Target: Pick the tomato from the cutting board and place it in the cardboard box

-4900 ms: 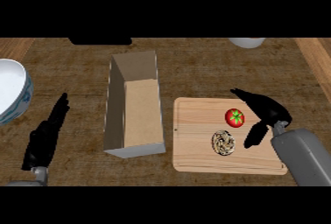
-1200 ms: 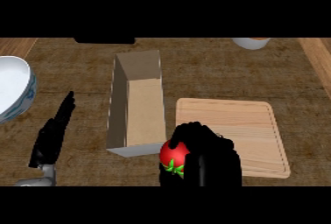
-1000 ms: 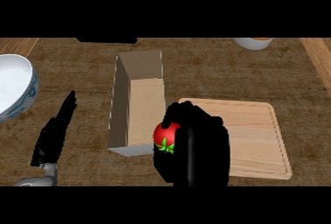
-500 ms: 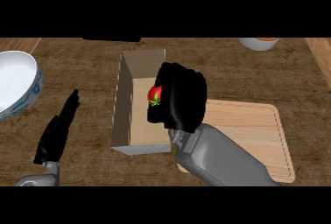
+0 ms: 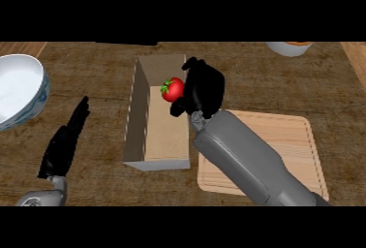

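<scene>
A red tomato [image 5: 172, 89] with a green stalk hangs over the inside of the long cardboard box [image 5: 138, 127], near its far end. My right hand [image 5: 202, 90] is opening to let go of the tomato, at its right side, and the grey forearm runs back across the box's right wall and the cutting board [image 5: 286, 145]. The light wooden board lies right of the box with nothing on its visible part. My left hand [image 5: 66, 142] rests open on the counter left of the box, fingers straight and pointing away.
A white bowl [image 5: 18, 87] with a blue pattern stands at the left edge. A small cup [image 5: 289, 47] sits at the far right, and a dark object [image 5: 129, 43] lies at the far edge behind the box.
My right hand has carried the tomato from the board up and forward over the box, and it now sits further toward the box's far end. The left hand stays still.
</scene>
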